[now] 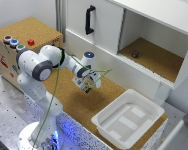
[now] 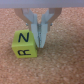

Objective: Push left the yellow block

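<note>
The yellow block (image 2: 24, 44) is a small cube with black letters N and R on its faces, lying on the cork surface. In the wrist view my gripper (image 2: 39, 45) stands right beside it, fingertips down at the cork, one finger (image 2: 34, 35) against or almost against the block's side. The jaws look closed together with nothing between them. In the exterior view my gripper (image 1: 89, 84) is low over the middle of the cork table (image 1: 69, 100). The block is partly hidden behind the fingers there.
A white tray (image 1: 144, 107) sits on the table at the exterior view's right. A cork-topped box (image 1: 24, 27) with buttons and a small red block (image 1: 31, 42) stands at the left. A white cabinet (image 1: 109, 30) with an open compartment is behind. A yellow-green cable (image 1: 56, 85) hangs along the arm.
</note>
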Motion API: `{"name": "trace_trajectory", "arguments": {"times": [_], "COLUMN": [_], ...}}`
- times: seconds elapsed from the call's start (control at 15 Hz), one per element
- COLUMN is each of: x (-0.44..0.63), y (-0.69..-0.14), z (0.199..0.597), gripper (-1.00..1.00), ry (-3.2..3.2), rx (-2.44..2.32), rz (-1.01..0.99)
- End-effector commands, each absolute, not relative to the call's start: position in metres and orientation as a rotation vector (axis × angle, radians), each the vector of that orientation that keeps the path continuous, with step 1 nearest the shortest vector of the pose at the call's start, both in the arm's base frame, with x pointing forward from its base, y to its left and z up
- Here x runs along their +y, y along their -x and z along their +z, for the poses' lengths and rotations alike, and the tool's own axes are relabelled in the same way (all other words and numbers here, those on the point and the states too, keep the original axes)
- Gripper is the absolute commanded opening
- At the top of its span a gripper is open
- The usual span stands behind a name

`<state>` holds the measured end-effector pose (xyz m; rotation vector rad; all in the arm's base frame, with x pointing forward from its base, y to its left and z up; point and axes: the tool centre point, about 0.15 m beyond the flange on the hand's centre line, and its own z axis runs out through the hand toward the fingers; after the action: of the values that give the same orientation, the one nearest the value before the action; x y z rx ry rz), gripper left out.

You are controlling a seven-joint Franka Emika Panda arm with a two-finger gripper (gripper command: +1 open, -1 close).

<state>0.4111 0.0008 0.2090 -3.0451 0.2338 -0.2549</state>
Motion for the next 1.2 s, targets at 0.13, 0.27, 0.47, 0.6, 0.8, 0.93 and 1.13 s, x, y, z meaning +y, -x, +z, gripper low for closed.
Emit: {"name": "trace_trajectory", "arguments": {"times": [0.13, 0.27, 0.47, 0.6, 0.8, 0.93, 1.13], "x": [0.057, 0.076, 0.102, 0.11, 0.1, 0.083, 0.072], "y": [-0.455, -0.455, -0.445, -0.435, -0.422, -0.41, -0.394], "z": [0.212, 0.215, 0.216, 0.218, 0.229, 0.234, 0.241], "gripper": [-1.0, -1.0, -1.0, -1.0, -1.0, -1.0, -1.0], "ry": [2.993, 2.976, 2.965, 2.971, 3.034, 3.056, 3.059], "rx": [0.194, 0.166, 0.102, 0.071, 0.04, 0.067, 0.04], "rz": [-0.1, -0.088, -0.079, -0.098, -0.159, -0.179, -0.19]}}
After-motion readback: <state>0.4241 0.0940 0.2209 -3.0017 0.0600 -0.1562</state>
